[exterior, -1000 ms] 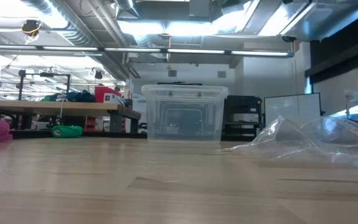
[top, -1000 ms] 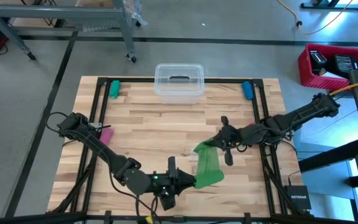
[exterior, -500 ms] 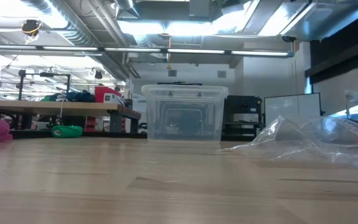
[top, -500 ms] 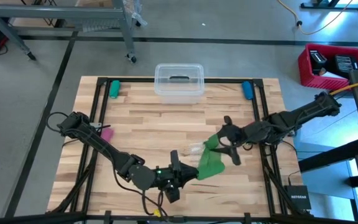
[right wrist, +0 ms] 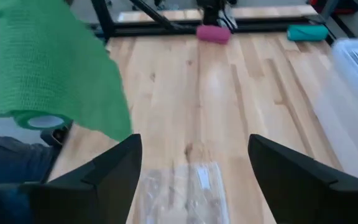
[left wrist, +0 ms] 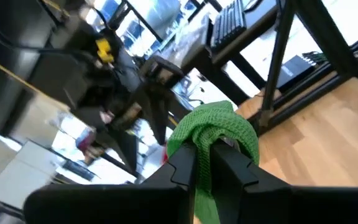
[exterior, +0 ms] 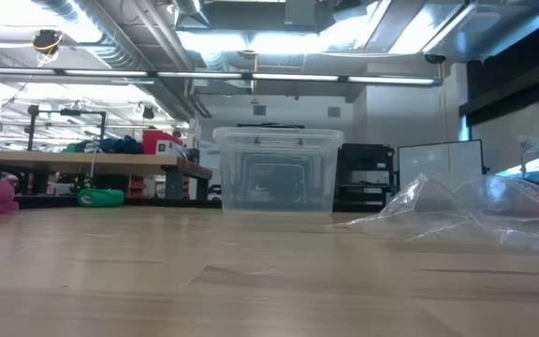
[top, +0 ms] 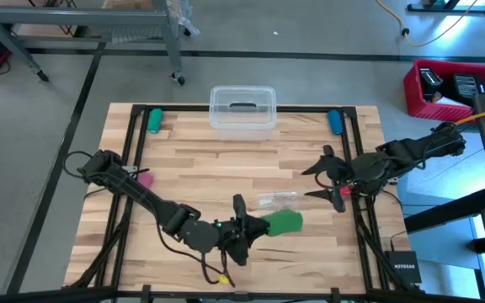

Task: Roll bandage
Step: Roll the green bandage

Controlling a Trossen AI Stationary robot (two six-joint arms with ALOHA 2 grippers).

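Note:
The bandage (top: 281, 221) is a bright green strip, bunched near the table's front middle. My left gripper (top: 251, 227) is shut on it. In the right wrist view its loose part (right wrist: 55, 74) spreads from a small rolled end (right wrist: 41, 119). My right gripper (top: 320, 177) stands open near the table's right edge, apart from the bandage, with nothing between its fingers (right wrist: 114, 168). Neither gripper shows in the low view. My left gripper pinches the bandage's bunched green mass (left wrist: 211, 146) between its two fingers (left wrist: 188, 171). The fingers lie about level and come from the table's left. The rest of the strip (left wrist: 219, 121) bulges slack past the fingertips, held above the table.
A small clear plastic bag (top: 276, 199) lies flat between the two grippers. A clear lidded box (top: 242, 109) stands at the far edge. A green cylinder (top: 154, 120), a blue one (top: 335, 122) and a pink roll (top: 144, 180) lie near the frame rails.
My right gripper has opened, let go of the bandage's far end, and drawn back up toward the table's right edge. The strip, stretched between both grippers before, has dropped slack and bunched at my left gripper, which has shifted a little toward the far edge and rolled.

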